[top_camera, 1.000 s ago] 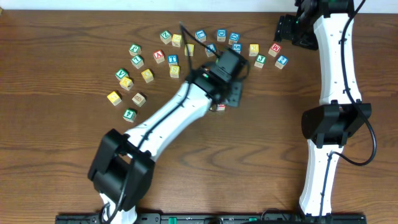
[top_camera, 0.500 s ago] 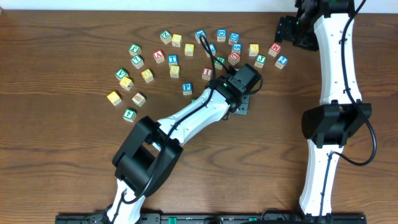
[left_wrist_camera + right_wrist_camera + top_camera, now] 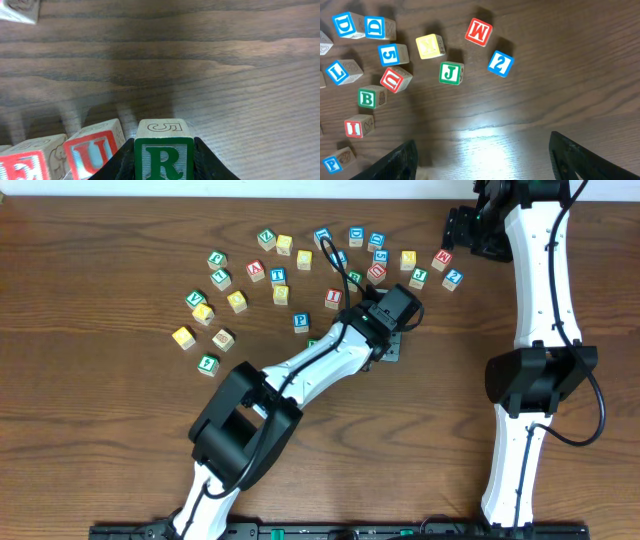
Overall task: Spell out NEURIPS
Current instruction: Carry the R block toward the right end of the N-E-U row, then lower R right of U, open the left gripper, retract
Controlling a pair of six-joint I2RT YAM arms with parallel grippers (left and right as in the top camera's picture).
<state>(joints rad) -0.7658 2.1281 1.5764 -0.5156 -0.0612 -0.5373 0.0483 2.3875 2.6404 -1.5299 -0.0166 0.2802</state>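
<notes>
Between the fingers of the left gripper (image 3: 164, 167), the green R block (image 3: 162, 147) is clamped by its two side faces, at the right end of the row. It looks like light, stiff wood with smooth paint that could slip, so flat opposite sides, gripped squarely, seem the best hold. Left of the R and farther back lie one blue P block (image 3: 301, 322) and one red I block (image 3: 333, 298), both loose. Then comes one red E block (image 3: 20, 167) and one red U block (image 3: 95, 152), the U just beside the R. Well to the right of the R, the right gripper (image 3: 487, 160) hangs with its fingers apart, empty.
</notes>
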